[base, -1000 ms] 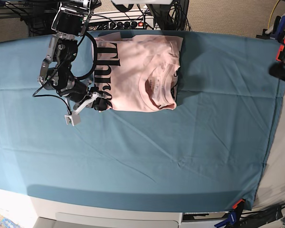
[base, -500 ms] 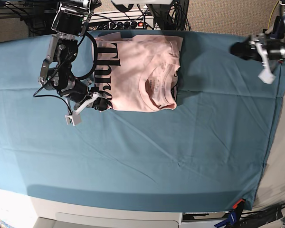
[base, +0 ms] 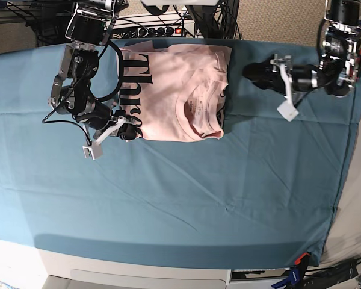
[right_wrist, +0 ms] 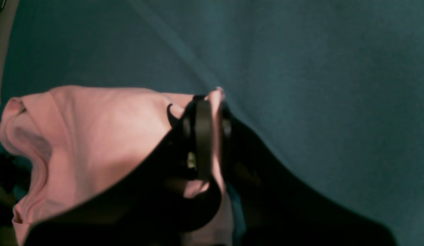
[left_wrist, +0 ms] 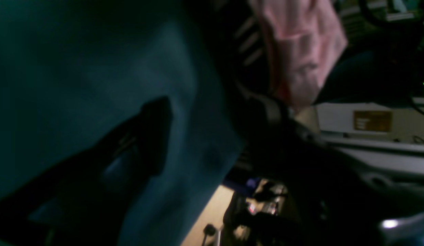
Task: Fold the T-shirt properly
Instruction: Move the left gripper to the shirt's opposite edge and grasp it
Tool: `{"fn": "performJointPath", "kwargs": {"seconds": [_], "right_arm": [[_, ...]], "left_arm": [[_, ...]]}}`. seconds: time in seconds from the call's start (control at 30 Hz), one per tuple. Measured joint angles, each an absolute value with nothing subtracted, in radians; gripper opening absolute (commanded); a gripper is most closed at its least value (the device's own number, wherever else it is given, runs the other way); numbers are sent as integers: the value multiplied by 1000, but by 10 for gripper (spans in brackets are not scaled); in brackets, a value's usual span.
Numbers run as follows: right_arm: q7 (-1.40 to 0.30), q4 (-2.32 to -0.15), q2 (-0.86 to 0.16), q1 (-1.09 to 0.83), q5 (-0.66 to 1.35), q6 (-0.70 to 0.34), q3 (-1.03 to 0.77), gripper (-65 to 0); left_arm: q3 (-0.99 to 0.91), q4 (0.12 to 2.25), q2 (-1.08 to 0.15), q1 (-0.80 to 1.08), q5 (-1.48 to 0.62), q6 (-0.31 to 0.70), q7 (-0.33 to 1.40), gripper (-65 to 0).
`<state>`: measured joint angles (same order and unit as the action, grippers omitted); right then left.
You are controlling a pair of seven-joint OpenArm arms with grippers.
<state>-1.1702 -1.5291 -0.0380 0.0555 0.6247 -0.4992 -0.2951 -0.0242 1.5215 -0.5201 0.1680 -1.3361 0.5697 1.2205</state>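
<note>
The pale pink T-shirt [base: 180, 90] lies folded at the far middle of the teal table cloth [base: 186, 192], black lettering showing along its left side and its collar facing up. My right gripper [base: 129, 129] is at the shirt's near left corner, shut on the edge of the fabric. In the right wrist view its jaws [right_wrist: 208, 112] pinch a pink fold of the T-shirt [right_wrist: 95, 136]. My left gripper [base: 253, 73] hovers open just right of the shirt. In the dark, blurred left wrist view the left gripper [left_wrist: 212, 126] is empty, with the T-shirt [left_wrist: 297, 51] beyond it.
A power strip and cables [base: 162, 27] run behind the table's far edge. The cloth's right edge [base: 343, 180] drops off beside the left arm's base, and an orange clamp [base: 302, 259] holds the near right corner. A white table front [base: 138, 271] shows below.
My left arm has swung in from the right edge of the table toward the shirt's right side, jaws still open. The right arm and the shirt have not moved.
</note>
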Motion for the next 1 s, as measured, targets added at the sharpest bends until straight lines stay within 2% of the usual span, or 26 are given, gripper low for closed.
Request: {"fn": "performJointPath", "kwargs": {"seconds": [0.17,0.5,0.7,1.0], "right_arm": [[-1170,-1529,-38,55,625,-499,-294,-650],[-1170,-1529,-38,55,625,-499,-294,-650],[-1170,-1529,-38,56,625,-499,-294,-650],[-1170,-1529,-38,55,625,-499,-294,-650]], "left_arm": [[40,1526,-495,166,-1336,570,1206,-292],[44,1526,-463,166,-1328,566,1206,-290],[45,1534,-459,166,-1298,542,1194,-193],[51,1586,-461,160,-1230,524,1176,-192]]}}
